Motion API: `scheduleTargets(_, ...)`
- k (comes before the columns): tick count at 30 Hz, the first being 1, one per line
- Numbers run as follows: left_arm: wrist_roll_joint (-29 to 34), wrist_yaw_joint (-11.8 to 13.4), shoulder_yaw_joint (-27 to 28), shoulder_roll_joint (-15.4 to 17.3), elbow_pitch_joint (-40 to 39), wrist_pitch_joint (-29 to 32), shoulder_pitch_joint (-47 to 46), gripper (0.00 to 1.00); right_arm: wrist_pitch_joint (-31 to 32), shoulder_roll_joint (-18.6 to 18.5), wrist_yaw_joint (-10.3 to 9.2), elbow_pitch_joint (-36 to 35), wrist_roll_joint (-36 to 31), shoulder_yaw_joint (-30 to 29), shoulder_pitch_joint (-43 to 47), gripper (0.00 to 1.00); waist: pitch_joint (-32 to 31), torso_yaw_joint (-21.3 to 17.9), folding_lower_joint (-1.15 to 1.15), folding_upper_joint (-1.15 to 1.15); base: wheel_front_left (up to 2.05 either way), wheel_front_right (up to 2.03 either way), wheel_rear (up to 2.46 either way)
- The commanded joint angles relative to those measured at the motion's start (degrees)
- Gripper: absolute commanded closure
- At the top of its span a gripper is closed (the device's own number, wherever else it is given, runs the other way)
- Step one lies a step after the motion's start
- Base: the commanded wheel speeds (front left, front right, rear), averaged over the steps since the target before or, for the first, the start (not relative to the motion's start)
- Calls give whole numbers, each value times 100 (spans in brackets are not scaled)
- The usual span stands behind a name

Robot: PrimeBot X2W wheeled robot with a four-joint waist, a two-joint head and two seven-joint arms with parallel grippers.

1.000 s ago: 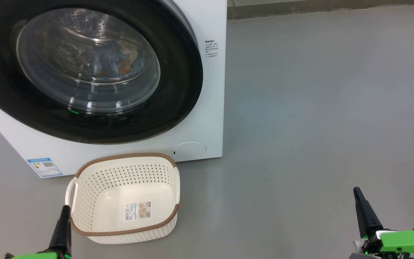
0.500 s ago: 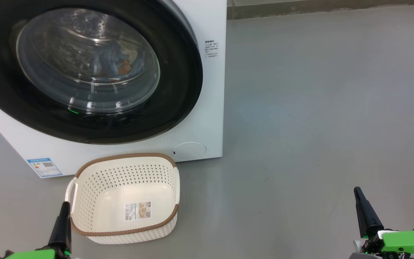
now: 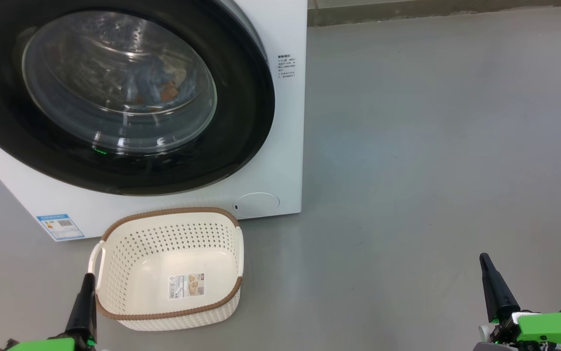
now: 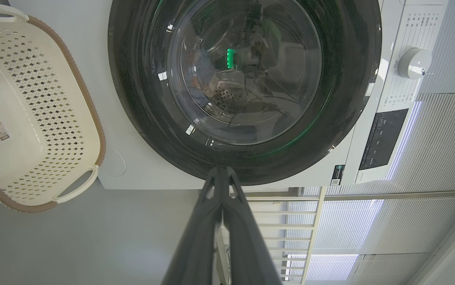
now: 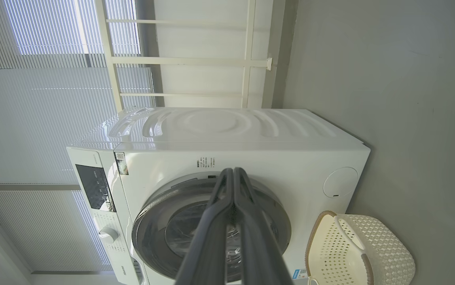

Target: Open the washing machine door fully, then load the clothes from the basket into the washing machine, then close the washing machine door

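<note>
My left gripper (image 3: pixel 88 282) and right gripper (image 3: pixel 484 261) rest closed and empty — the clothes (image 3: pixel 163 85) sit behind the shut washing machine door (image 3: pixel 241 117).

2 closed, empty end effectors (image 3: pixel 87 283) (image 3: pixel 486 264)

Floor (image 3: pixel 431 146): smooth, matt grey, running to a wall base (image 3: pixel 431 12) at the far edge.
Washing machine (image 3: pixel 288 146): a white box standing on the floor at the far left, its front turned to the near side.
Basket (image 3: pixel 163 241): upright on the floor at the near left, just before the machine's lower front. Whether the two touch cannot be told.
</note>
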Motion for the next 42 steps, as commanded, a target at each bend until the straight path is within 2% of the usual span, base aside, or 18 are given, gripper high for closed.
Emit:
scheduleTargets(1, -20, -18, 182, 115, -105, 17, -219, 100, 44, -30, -6, -139, 26, 137, -263, 100, 0, 0, 0, 0, 0, 0, 0)
scheduleTargets(42, -20, -18, 182, 115, -105, 17, -218, 100, 43, -30, -6, -139, 27, 137, -263, 100, 0, 0, 0, 0, 0, 0, 0)
